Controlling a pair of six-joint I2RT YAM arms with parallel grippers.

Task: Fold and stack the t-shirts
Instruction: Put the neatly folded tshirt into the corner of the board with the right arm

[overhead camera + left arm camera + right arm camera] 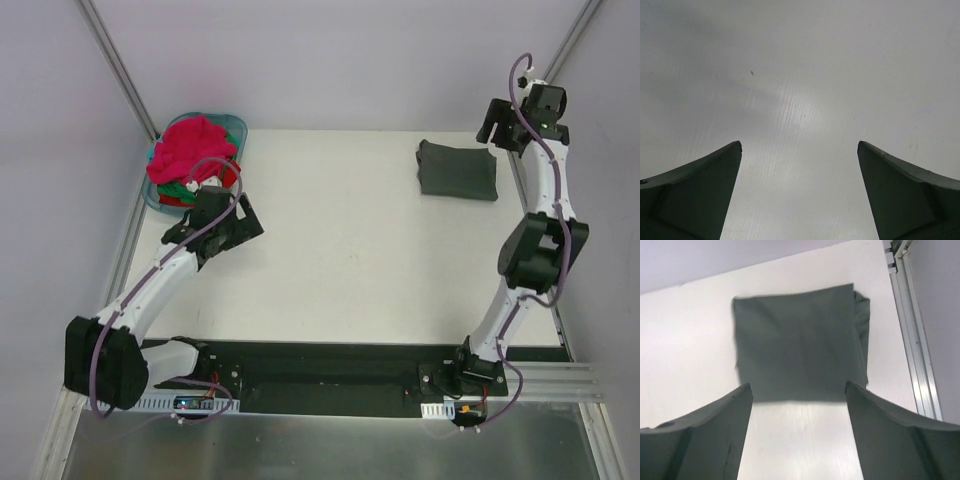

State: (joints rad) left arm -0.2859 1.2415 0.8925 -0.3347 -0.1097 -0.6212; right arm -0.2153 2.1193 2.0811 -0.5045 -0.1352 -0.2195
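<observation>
A dark charcoal grey t-shirt (458, 170) lies folded into a flat square at the table's back right. It fills the middle of the right wrist view (800, 350). My right gripper (492, 133) hovers just right of it, open with nothing between the fingers (797, 385). More t-shirts are heaped at the back left: a bright pink-red one (195, 145) on top, with green (186, 186) and red cloth under it. My left gripper (243, 227) is low over the table just in front of that heap. It is wide open over bare white tabletop (799, 144).
The heap sits in a teal plastic basket (238, 126) at the back left corner. An aluminium rail (914, 345) runs along the table's right edge, close to the folded shirt. A black base plate (320, 365) spans the near edge between the arm bases.
</observation>
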